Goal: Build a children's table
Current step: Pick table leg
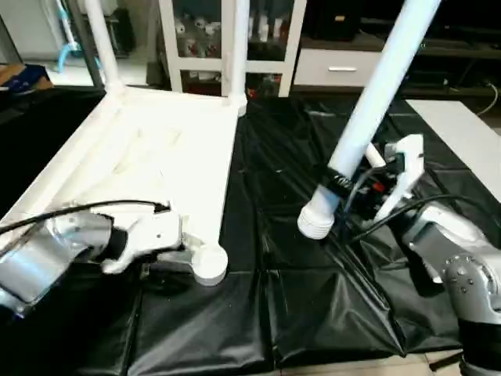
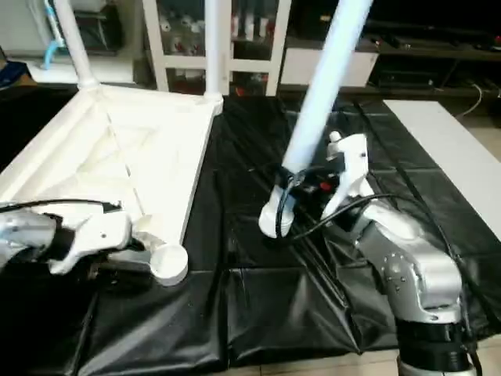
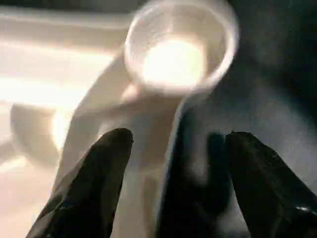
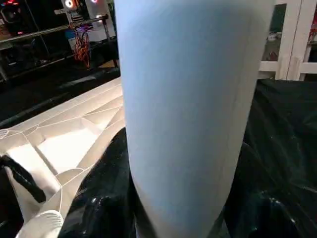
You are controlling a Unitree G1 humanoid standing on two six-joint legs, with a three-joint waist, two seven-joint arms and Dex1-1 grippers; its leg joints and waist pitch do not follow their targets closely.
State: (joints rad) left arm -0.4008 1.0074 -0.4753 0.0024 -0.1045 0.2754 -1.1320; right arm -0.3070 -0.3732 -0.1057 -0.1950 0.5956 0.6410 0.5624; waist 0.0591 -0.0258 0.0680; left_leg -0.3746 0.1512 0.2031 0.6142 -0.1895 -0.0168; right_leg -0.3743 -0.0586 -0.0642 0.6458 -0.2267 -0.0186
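Left tool (fingers spread) near unmarked corner socket; no legible writing.

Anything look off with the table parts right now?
Nothing damaged. The held leg leans in the right gripper, its wide end over the black sheet, away from the empty corner socket near the left gripper.

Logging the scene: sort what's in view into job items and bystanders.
Job:
table top, upside down
two fitted legs
empty corner socket
loose leg, in the right end effector

Bystanders:
glass-door cabinet
black sheet
white board
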